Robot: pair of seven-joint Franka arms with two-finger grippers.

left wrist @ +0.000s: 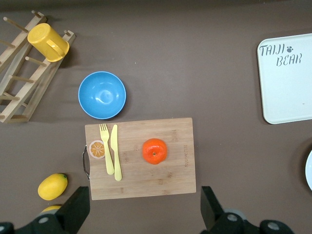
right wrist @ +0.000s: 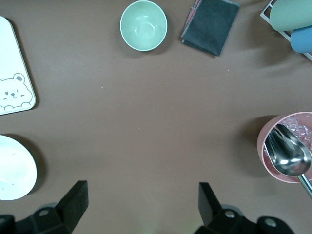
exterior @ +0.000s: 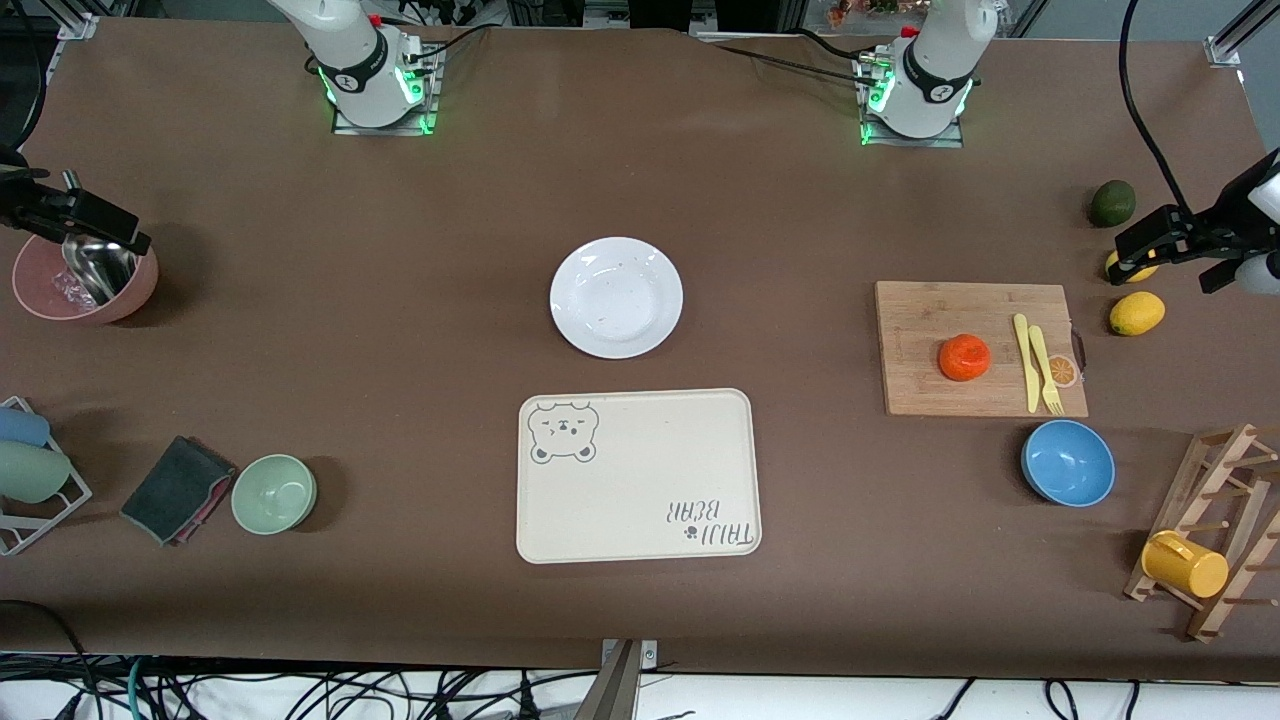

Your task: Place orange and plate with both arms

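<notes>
On the board point(exterior: 980, 348) sits the orange point(exterior: 965, 357); plate point(exterior: 616, 297) mid-table, untouched. Both grippers — left point(left wrist: 144, 214), right point(right wrist: 141, 212) — hang high, jaws spread. Left should descend centred, squeezing gently — round fruit rolls.

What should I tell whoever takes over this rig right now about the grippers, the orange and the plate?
Left gripper: open, empty, up in the air at the left arm's end of the table, over the lemons.
Right gripper: open, empty, beside the pink bowl at the right arm's end.
Orange: on the wooden cutting board, beside the yellow fork and knife.
Plate: empty, mid-table, farther from the front camera than the bear tray.
Done: nothing grasped.
Left: pick up and place both orange and plate.
</notes>
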